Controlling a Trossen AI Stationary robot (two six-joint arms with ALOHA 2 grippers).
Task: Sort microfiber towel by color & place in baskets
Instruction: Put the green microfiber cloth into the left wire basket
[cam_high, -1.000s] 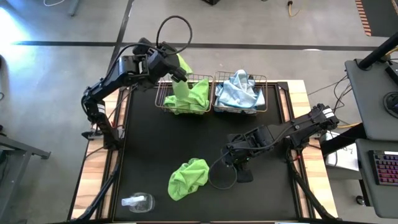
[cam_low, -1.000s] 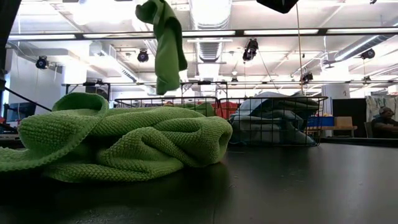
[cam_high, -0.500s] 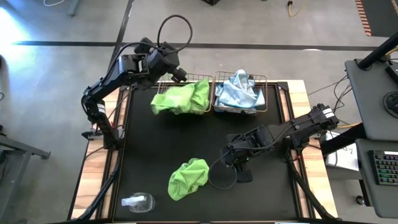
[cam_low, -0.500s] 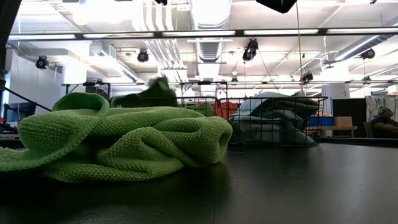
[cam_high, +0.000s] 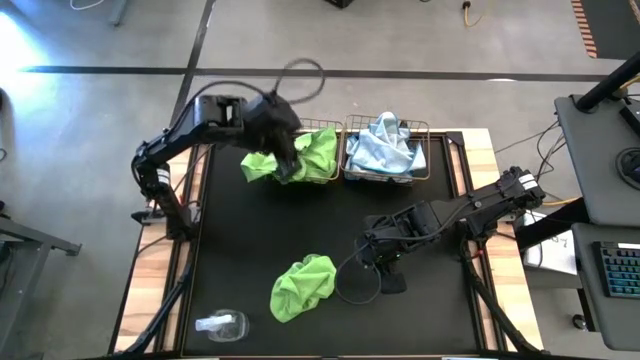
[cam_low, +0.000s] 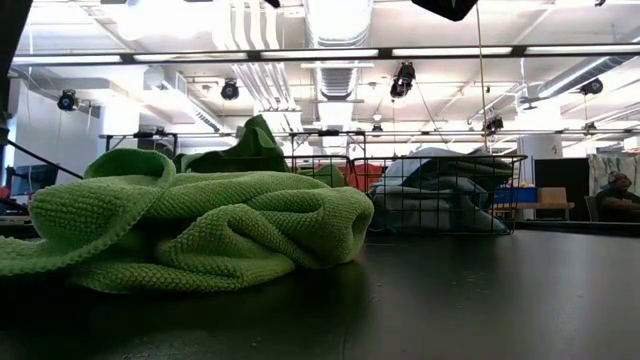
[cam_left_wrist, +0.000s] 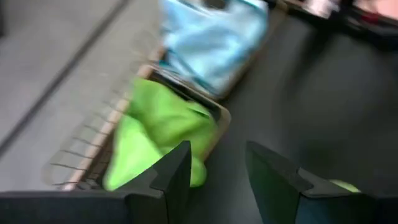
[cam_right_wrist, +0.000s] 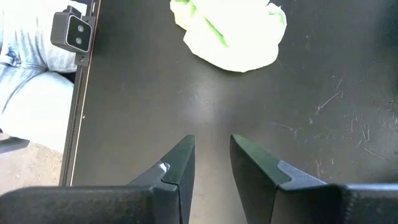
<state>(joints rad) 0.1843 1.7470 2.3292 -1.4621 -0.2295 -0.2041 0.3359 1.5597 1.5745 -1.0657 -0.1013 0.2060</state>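
My left gripper (cam_left_wrist: 214, 168) hovers over the left basket (cam_high: 322, 128), jaws apart and empty. A green towel (cam_high: 300, 155) spills over the basket's edge. Blue towels (cam_high: 385, 145) fill the right basket (cam_high: 420, 126). Another green towel (cam_high: 303, 285) lies on the table (cam_high: 240, 240) near my right gripper (cam_right_wrist: 211, 155), jaws narrowly apart, empty.

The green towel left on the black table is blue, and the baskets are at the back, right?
Not quite. The loose towel lying on the table is lime green, not blue, as the high view shows. The blue towels are already in the right-hand basket. The baskets do sit at the back edge of the table.
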